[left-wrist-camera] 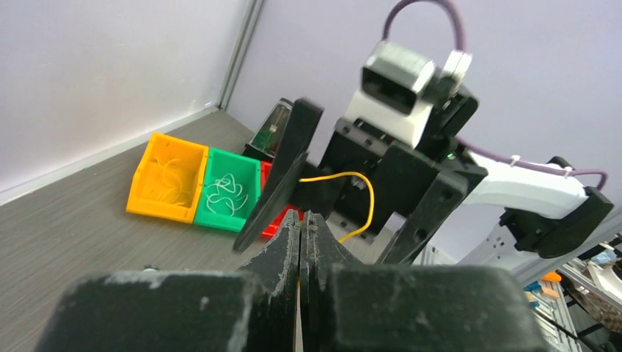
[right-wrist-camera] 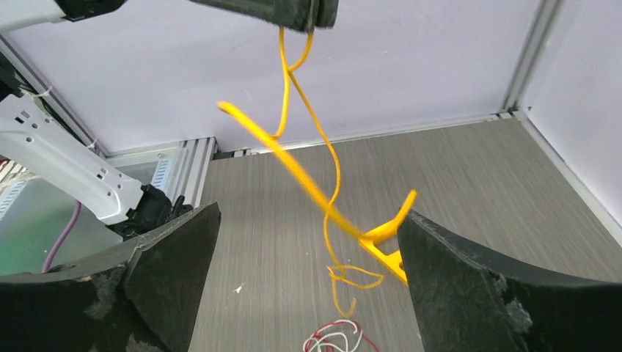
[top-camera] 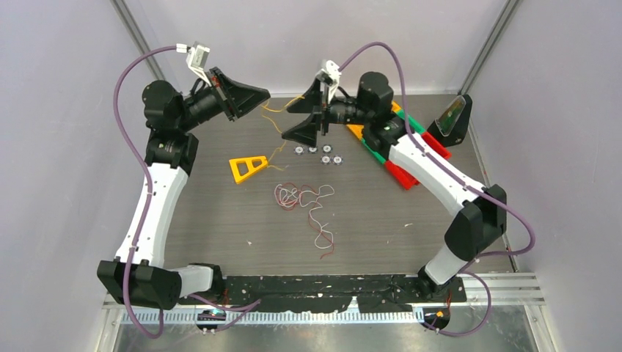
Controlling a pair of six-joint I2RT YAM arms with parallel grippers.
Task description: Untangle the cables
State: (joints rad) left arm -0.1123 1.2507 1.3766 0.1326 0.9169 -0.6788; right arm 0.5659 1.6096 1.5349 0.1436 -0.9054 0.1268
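My left gripper [top-camera: 265,94] is held above the back of the table, left of centre, shut on the upper end of the yellow cable [top-camera: 279,150]. In the left wrist view its jaws [left-wrist-camera: 301,220] are pressed together and the cable [left-wrist-camera: 364,191] arcs away behind them. That cable [right-wrist-camera: 323,154] hangs down to a small knot just above the table. My right gripper [top-camera: 286,124] faces the left one with its jaws wide open; the cable dangles in front of the gap [right-wrist-camera: 309,216], gripped by neither finger. The red and white cables [top-camera: 301,196] lie tangled mid-table, with a tail trailing toward the near edge.
A yellow triangular piece [top-camera: 247,167] lies left of the tangle. Several small round parts [top-camera: 317,152] sit in two rows behind it. Orange [left-wrist-camera: 167,178], green [left-wrist-camera: 227,192] and red bins lie under the right arm. A black stand [top-camera: 452,121] is at the far right.
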